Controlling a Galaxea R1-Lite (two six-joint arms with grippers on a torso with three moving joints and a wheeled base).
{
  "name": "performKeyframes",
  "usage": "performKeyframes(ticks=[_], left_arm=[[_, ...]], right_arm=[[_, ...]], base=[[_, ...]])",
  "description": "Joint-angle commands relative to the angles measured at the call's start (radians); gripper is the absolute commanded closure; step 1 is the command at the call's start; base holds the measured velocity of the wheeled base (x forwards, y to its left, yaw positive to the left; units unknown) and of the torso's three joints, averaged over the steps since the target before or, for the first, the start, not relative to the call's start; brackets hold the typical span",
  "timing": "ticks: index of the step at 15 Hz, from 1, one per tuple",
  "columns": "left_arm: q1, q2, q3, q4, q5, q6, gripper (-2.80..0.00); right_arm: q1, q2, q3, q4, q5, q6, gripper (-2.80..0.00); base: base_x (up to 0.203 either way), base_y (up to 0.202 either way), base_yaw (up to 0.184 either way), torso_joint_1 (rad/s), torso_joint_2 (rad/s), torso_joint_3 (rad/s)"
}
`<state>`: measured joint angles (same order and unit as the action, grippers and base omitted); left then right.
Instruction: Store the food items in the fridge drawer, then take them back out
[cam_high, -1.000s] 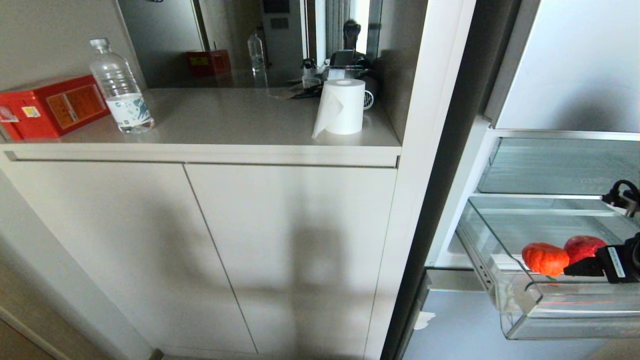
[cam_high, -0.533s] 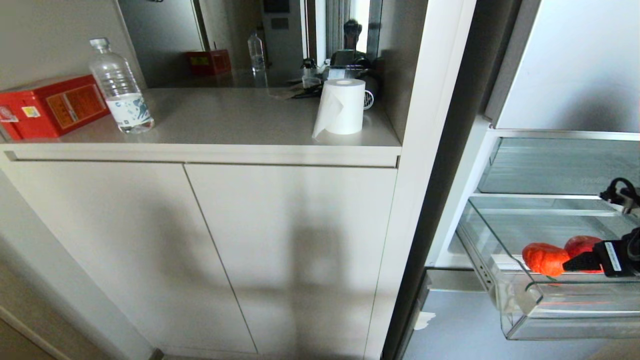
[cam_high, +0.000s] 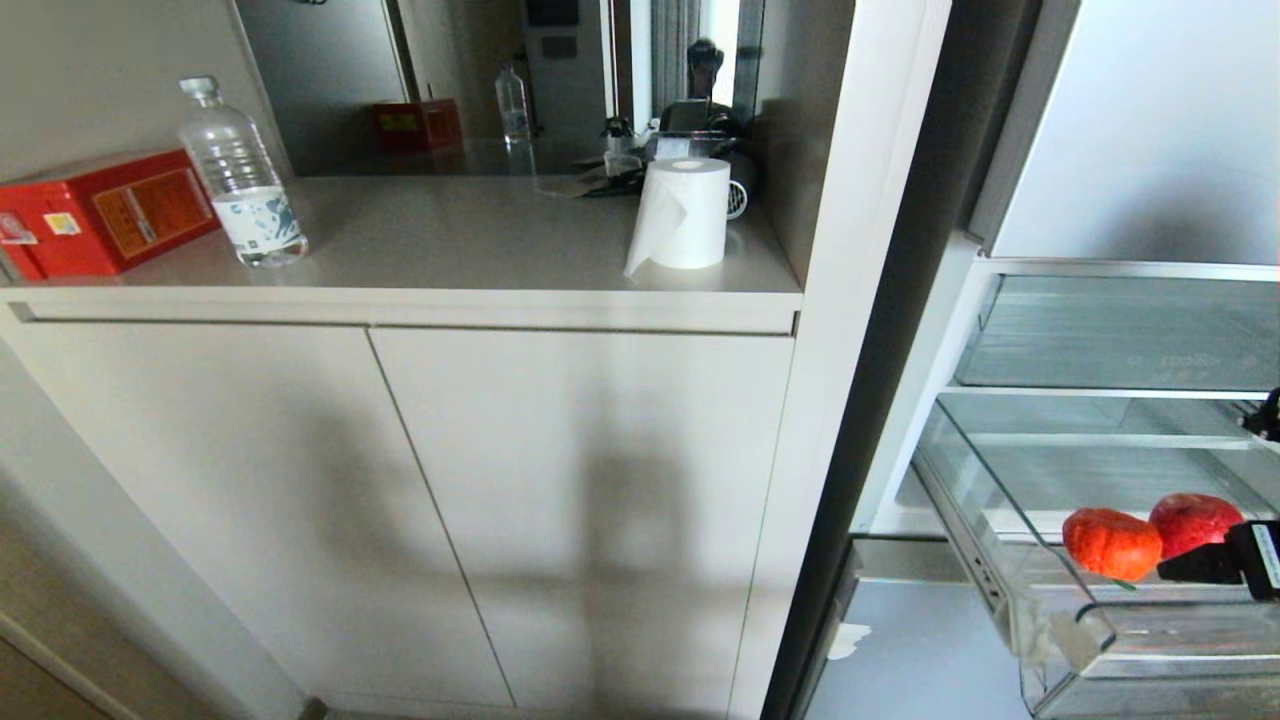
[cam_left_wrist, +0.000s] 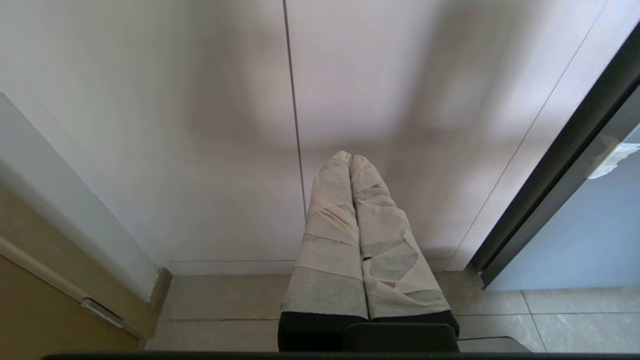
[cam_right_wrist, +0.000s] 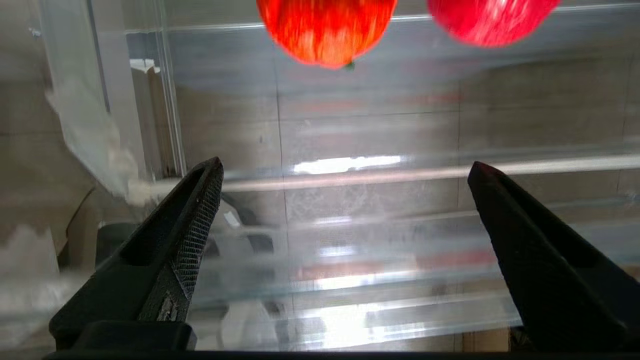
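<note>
The fridge drawer (cam_high: 1100, 640) now sits lower and further out than a second ago, carrying both fruits with it, and the right tool (cam_right_wrist: 345, 175) has drawn back toward the drawer's front, so less of it shows at the edge of the head view. Its jaws stand spread wide with nothing between them.

Inside the drawer, near its left wall, rests the ribbed orange fruit (cam_high: 1112, 543), and just beside it, on the side away from that wall, a smoother red fruit (cam_high: 1196, 522); whether they touch I cannot tell. The orange one is squat and round, so it has no real long axis; its small green stem seems to point toward the drawer's front, though that is hard to read.

The left tool (cam_left_wrist: 350, 160) hangs parked with its wrapped fingers (cam_left_wrist: 330, 235) pressed together, facing the cupboard doors (cam_high: 400, 500) well away from the drawer.

If the next step is taking the food out, I would bring the spread jaws level over the drawer's front lip, straddle the orange fruit across its widest part, and close gently so it does not roll against its neighbour.
</note>
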<state>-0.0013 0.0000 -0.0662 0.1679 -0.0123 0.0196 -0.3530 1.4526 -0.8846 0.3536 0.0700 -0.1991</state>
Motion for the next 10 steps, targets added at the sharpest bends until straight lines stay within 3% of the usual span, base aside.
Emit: performKeyframes(ticks=[1, 5, 10], left_arm=[[0.000, 0.002, 0.000, 0.001, 0.000, 0.000, 0.00], [0.000, 0.002, 0.000, 0.001, 0.000, 0.000, 0.00], [0.000, 0.002, 0.000, 0.001, 0.000, 0.000, 0.00]], right_arm=[[-0.001, -0.033, 0.009, 0.002, 0.001, -0.003, -2.80], [-0.027, -0.050, 0.006, -0.001, 0.001, -0.005, -2.80], [-0.036, 0.196, -0.100, -0.070, -0.003, 0.006, -2.80]], base=[[0.000, 0.000, 0.000, 0.000, 0.00, 0.000], [0.000, 0.000, 0.000, 0.000, 0.00, 0.000], [0.000, 0.000, 0.000, 0.000, 0.00, 0.000]])
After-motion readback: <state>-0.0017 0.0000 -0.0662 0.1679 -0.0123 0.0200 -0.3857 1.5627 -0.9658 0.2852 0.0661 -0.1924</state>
